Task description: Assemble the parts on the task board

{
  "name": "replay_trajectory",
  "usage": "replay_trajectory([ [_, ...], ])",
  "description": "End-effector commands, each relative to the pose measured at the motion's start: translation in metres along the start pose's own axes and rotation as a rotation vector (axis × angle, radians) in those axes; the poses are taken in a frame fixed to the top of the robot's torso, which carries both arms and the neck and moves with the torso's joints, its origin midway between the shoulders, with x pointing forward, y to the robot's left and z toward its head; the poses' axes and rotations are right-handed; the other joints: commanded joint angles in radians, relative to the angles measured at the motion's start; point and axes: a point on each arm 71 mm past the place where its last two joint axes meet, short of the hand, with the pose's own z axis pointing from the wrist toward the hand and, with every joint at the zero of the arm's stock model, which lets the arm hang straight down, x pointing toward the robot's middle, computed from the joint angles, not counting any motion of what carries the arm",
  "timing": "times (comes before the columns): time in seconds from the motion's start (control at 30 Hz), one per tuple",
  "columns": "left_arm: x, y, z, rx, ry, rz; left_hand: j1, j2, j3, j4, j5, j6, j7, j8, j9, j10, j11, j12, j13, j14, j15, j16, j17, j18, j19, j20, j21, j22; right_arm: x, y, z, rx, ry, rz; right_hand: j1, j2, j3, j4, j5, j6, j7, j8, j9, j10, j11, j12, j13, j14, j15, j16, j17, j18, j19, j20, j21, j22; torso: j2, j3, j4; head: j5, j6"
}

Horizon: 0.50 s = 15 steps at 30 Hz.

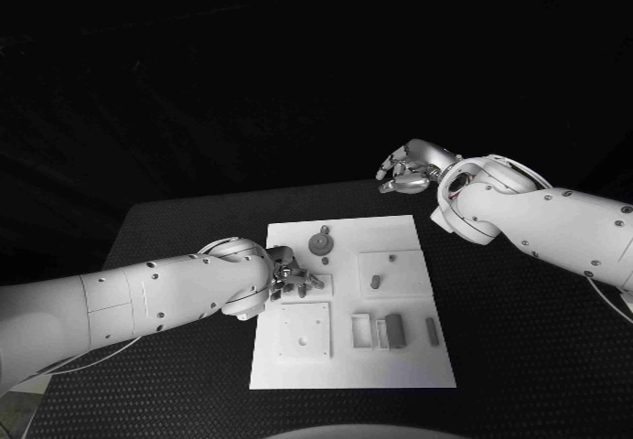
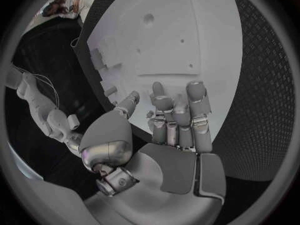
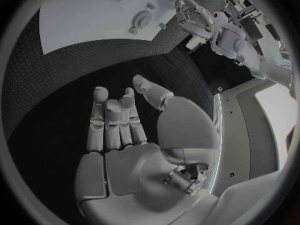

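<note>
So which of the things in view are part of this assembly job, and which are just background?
Job:
- task board
- round part near its far edge
- small part mid-board
- upright parts near its front
- left hand, over the board
- right hand, off the board

Background:
- black table

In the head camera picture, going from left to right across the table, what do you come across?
Left arm → left hand over the board's left edge → white task board → right hand → right arm.
</note>
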Motion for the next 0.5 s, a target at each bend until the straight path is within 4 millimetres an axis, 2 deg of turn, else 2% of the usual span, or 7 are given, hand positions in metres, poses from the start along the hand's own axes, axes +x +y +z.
replay_trajectory([
  [0.03, 0.000, 0.000, 0.000, 0.013, 0.004, -0.008, -0.006, -0.003, -0.009, -0.001, -0.004, -0.008, 0.000, -0.005, 0.002, 0.001, 0.005, -0.007, 0.002, -0.004, -0.024, -0.003, 0.002, 0.029, -0.007, -0.007, -0.004, 0.013, 0.001, 0.001, 0.000, -0.007, 0.009, 0.000, -0.006, 0.006, -0.005, -0.002, -0.005, 0.001, 0.006, -0.005, -0.001, -0.006, 0.004, -0.005, 0.001, -0.007, 0.001, 0.007, -0.001, 0.006, -0.008, 0.001, -0.006, 0.016, 0.000, 0.0004, -0.0001, -0.001, 0.000],
  [0.5, -0.005, 0.010, -0.003, 0.001, -0.008, -0.033, -0.008, -0.012, -0.019, -0.003, -0.004, -0.009, 0.000, -0.006, 0.004, -0.001, 0.004, -0.009, 0.004, -0.006, -0.025, -0.005, 0.003, 0.031, -0.008, -0.006, -0.006, 0.013, 0.000, -0.001, 0.000, -0.005, 0.006, 0.000, -0.006, 0.005, -0.005, -0.002, -0.005, -0.001, 0.006, -0.005, -0.002, -0.006, 0.004, -0.005, 0.001, -0.007, 0.001, 0.007, -0.002, 0.006, -0.008, 0.001, -0.006, 0.016, -0.001, 0.0000, 0.0004, -0.003, 0.001],
])
